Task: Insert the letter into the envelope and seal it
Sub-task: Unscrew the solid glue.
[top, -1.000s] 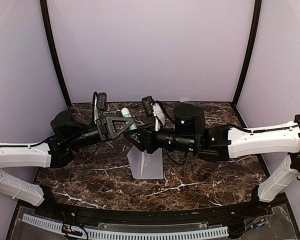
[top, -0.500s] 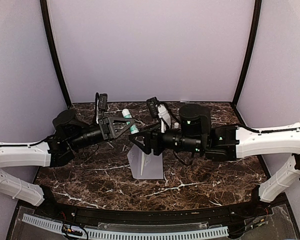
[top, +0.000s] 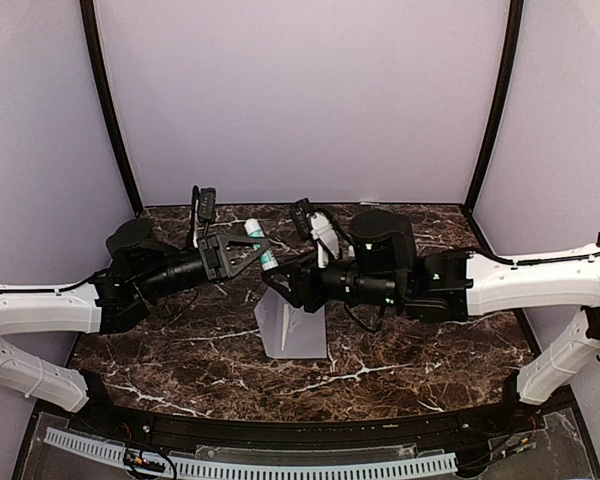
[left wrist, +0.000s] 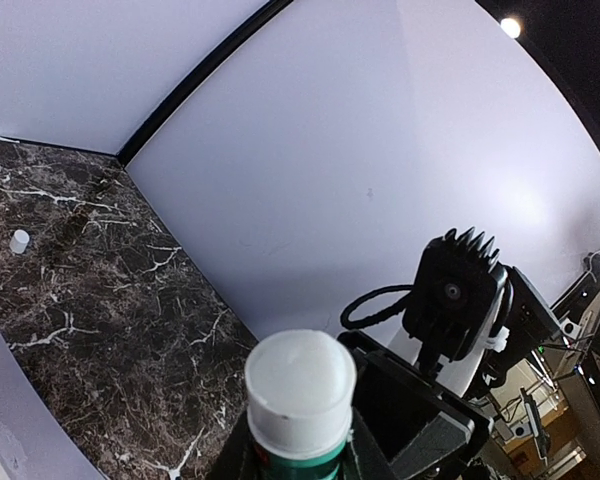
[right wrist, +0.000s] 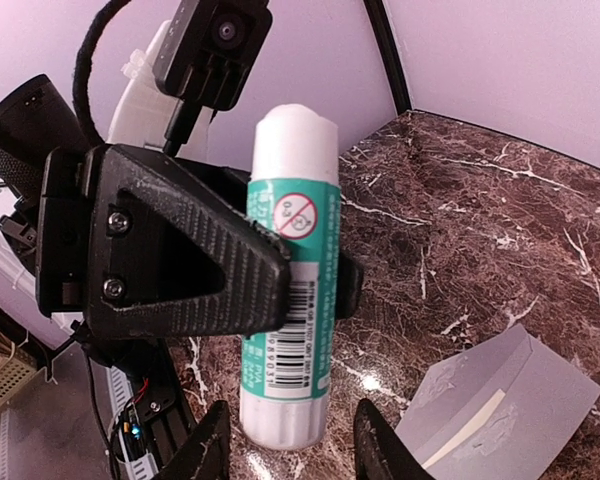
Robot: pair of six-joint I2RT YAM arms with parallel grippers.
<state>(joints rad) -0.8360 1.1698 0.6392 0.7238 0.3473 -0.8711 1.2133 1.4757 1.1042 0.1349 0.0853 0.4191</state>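
Observation:
My left gripper point(top: 242, 250) is shut on a green-and-white glue stick point(top: 264, 246), held in the air over the table's back middle. In the left wrist view the stick's bare white tip point(left wrist: 300, 385) points at the camera. My right gripper point(right wrist: 295, 445) stands open, its fingers on either side of the stick's white lower end point(right wrist: 280, 420) with small gaps. The grey envelope point(top: 292, 325) lies below with its flap raised. A thin cream strip point(right wrist: 467, 428) shows at the flap fold; otherwise the letter is hidden.
A small white cap point(left wrist: 19, 241) stands on the dark marble table point(top: 180, 350) near the back wall. Pale walls close in the back and both sides. The two arms meet nose to nose above the envelope.
The right gripper drew back a little to the right, then came in again at the glue stick's lower end. The left gripper kept its hold and barely moved.

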